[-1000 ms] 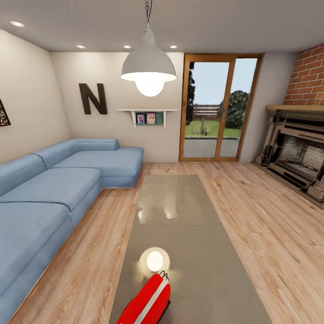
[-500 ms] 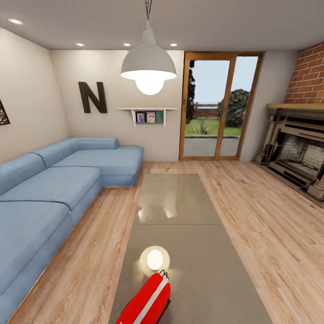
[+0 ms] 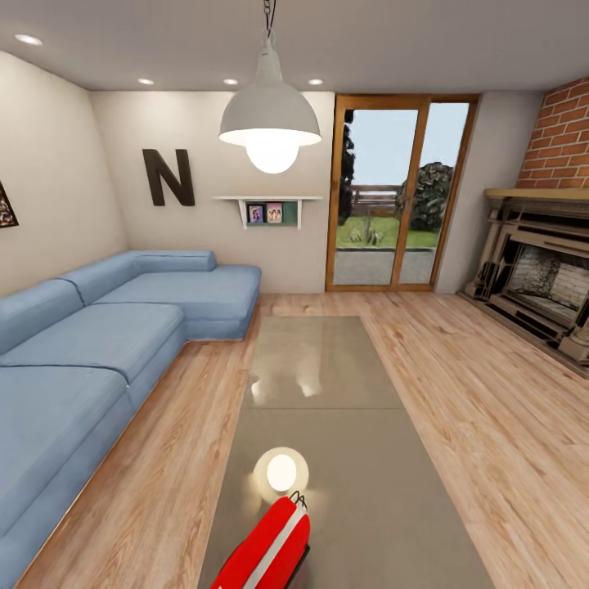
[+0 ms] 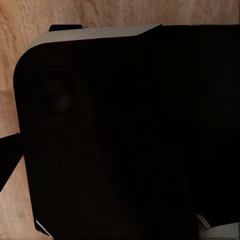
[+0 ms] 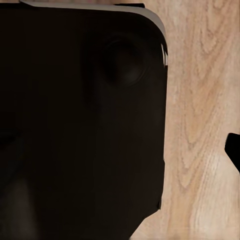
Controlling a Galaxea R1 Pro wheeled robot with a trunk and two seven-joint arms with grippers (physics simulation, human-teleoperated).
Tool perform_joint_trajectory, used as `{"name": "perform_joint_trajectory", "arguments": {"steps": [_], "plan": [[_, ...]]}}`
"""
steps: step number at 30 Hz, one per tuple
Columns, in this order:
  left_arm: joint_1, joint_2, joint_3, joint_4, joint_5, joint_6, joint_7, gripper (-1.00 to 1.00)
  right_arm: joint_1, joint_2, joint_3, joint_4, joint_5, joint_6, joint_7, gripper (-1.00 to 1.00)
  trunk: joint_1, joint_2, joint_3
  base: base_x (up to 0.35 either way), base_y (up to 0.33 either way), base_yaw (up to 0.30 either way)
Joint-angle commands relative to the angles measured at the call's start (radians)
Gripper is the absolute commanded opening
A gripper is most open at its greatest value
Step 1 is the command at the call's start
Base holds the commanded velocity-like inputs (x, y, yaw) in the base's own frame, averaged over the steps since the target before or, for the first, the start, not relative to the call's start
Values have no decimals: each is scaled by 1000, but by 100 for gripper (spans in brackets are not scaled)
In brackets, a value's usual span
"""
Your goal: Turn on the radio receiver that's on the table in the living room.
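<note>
The radio receiver [image 3: 266, 548], bright red with a white-grey side band and a thin wire handle at its top, lies tilted at the near end of the table [image 3: 343, 442], cut off by the head view's lower edge. The table is long and low, with a glossy grey-brown top that mirrors the lamp. Its dial is hidden from here. In the left wrist view a dark rounded robot body [image 4: 125, 135] hangs over the plank floor [image 4: 100, 12]. The right wrist view has the same dark body [image 5: 75, 120] over floor [image 5: 200, 100]. Thin black slivers at those views' edges do not reveal the finger gap.
The blue sectional sofa [image 3: 90, 343] runs along the table's left. A brick fireplace [image 3: 540, 278] stands at the right. Glass doors [image 3: 397, 204] and the big dark "N" [image 3: 168, 178] are on the far wall. A grey pendant lamp [image 3: 270, 114] hangs over the table.
The whole head view has shifted by a hair, so the camera moved slightly. Nothing in the room has moved.
</note>
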Motion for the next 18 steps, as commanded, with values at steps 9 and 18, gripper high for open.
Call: {"name": "perform_joint_trajectory", "arguments": {"steps": [9,18], "plan": [[0,0,-3,0,-3,-1,-1,100,1,0,0,0,0,0,0,100,-35,63,28,0,0,0],[0,0,-5,0,-3,-1,0,100,0,0,0,0,0,0,0,100,-69,126,57,0,0,0]]}}
